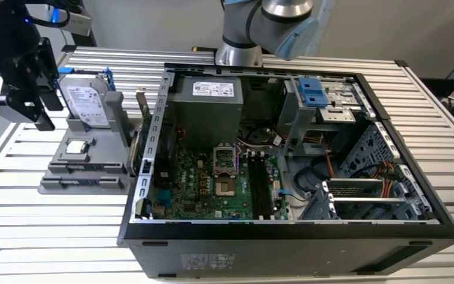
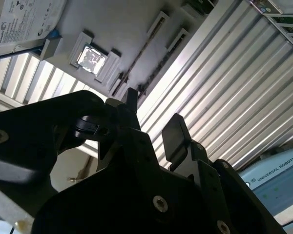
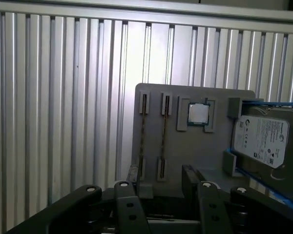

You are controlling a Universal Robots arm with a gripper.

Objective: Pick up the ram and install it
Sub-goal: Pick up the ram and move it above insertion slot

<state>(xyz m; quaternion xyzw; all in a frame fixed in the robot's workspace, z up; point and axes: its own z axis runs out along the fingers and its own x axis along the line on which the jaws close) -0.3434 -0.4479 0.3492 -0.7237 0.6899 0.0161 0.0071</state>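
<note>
The ram point(image 3: 164, 136) stands on edge as a thin dark stick in a slot of the grey holder point(image 3: 185, 156), with a second like stick point(image 3: 143, 136) in the slot beside it. In the second wrist view the ram point(image 2: 136, 57) is a thin line in the holder's slot. My gripper point(image 3: 161, 179) hangs above the holder, apart from it, roughly in line with the slots. It is open, with nothing between its black fingers point(image 2: 173, 134). In the exterior view the gripper point(image 1: 44, 115) sits high at the left, beside the holder point(image 1: 85, 177).
The holder also carries a silver-labelled hard drive point(image 1: 85, 103) in blue brackets and a small square processor point(image 1: 77, 147). An open computer case point(image 1: 290, 236) lies at the exterior view's right, its motherboard point(image 1: 203, 189) and long memory slots point(image 1: 262, 189) exposed. All rest on a ribbed metal table point(image 1: 38, 236).
</note>
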